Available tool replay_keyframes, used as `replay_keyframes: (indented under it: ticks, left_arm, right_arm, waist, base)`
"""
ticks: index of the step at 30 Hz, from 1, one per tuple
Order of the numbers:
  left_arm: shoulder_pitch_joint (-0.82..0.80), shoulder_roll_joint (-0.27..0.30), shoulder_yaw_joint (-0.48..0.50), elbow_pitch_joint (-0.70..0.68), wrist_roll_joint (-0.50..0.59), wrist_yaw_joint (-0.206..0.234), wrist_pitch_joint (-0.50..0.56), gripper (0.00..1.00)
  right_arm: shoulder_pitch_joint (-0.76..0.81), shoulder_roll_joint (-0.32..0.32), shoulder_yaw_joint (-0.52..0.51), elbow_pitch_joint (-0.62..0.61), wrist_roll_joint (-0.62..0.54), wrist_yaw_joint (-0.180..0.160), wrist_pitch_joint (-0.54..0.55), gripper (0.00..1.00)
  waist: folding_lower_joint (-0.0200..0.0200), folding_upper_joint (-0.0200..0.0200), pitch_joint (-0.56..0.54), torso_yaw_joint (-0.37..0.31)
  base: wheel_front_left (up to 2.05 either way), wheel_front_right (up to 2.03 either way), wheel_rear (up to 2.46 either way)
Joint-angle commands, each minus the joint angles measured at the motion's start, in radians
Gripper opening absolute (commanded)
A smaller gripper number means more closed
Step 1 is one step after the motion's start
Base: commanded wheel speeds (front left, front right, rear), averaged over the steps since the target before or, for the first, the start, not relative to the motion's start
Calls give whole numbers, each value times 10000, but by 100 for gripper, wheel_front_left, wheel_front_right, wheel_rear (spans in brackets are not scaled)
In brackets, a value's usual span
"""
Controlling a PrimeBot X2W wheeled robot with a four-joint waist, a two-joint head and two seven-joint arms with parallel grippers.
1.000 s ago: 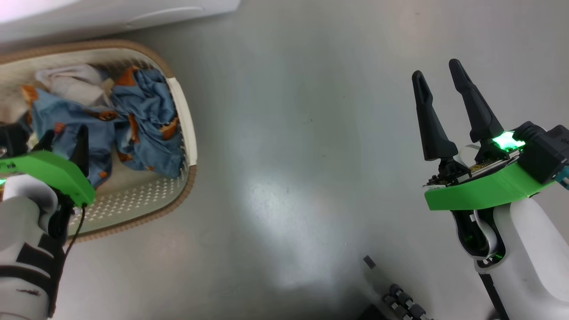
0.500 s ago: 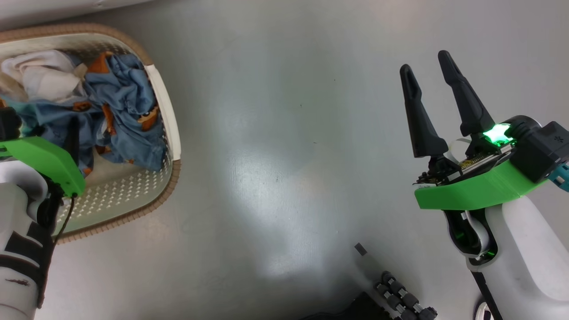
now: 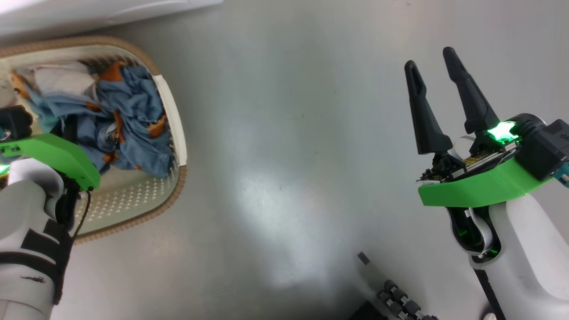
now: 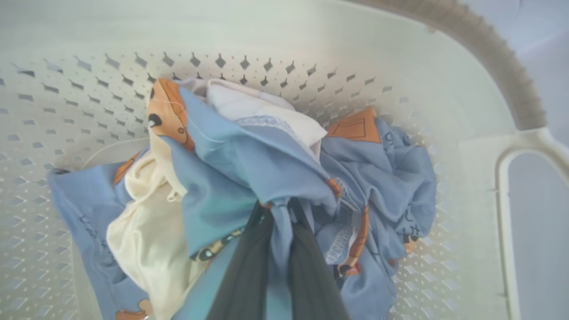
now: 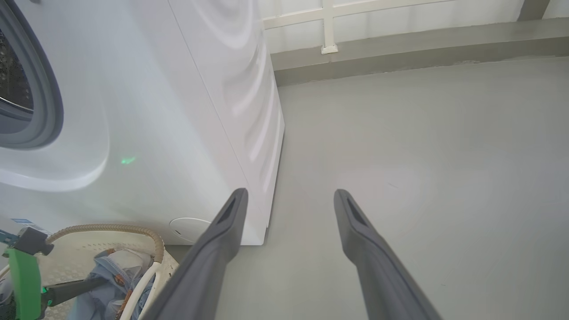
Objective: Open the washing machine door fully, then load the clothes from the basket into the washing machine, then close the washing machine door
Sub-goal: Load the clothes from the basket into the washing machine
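The cream basket (image 3: pixel 174 186) with its brown rim sits on the floor at the left, in front of the white washing machine (image 3: pixel 89 13). The clothes (image 3: pixel 133 115) lie bundled inside it, light blue with orange patches and some cream fabric. My left gripper (image 3: pixel 67 129) reaches down into the bundle. In the left wrist view, the left gripper (image 4: pixel 278 210) is shut on a fold of the blue clothes (image 4: pixel 231 178) above the basket (image 4: pixel 400 66) floor. My right gripper (image 3: pixel 429 58) hangs open over bare floor. The washing machine door is out of view.
In the right wrist view, the washing machine (image 5: pixel 178 111) stands left of the open right gripper (image 5: pixel 289 193), its grey seal (image 5: pixel 46 89) at the far left edge. The basket (image 5: pixel 111 229) sits at its foot. A wall with a white rail (image 5: pixel 329 26) lies beyond. Dark robot base parts (image 3: pixel 400 302) show low.
My left gripper has gone from open to shut on the blue fabric in the basket. The head camera has shifted slightly. The right gripper has stayed open.
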Motion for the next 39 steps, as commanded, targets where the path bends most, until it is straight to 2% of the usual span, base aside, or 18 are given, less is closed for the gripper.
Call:
replay_keyframes:
  ticks: [1,10,16,22,31,39]
  left_arm:
    - [333,323,182,-169,-153,8,-240,0]
    - [1294,38,247,-923,-1108,7,-1066,0]
    - [2008,110,508,-1835,-1336,7,-1162,0]
    - [3140,69,1521,-3343,-629,6,-1166,0]
    - [4876,-475,2975,-5569,995,6,-1168,0]
    - [6102,-905,3792,-7524,1827,6,-1168,0]
  right_arm:
    - [299,-43,77,-224,-25,58,-78,100]
    - [586,-172,-59,13,52,58,-78,100]
    - [967,-368,-203,201,104,58,-78,100]
    - [1547,-542,-492,386,167,58,-78,100]
    - [2417,-699,-849,523,250,58,-78,100]
    - [2969,-819,-1076,614,319,58,-78,100]
  waist:
    - [0,0,-318,173]
    - [0,0,-1573,673]
    - [0,0,-2494,973]
    - [0,0,-3474,1223]
    - [0,0,-4794,1618]
    - [0,0,-5614,1897]
  base:
    - [0,0,0]
    - [0,0,0]
    - [0,0,0]
    - [0,0,0]
    - [0,0,0]
    - [0,0,0]
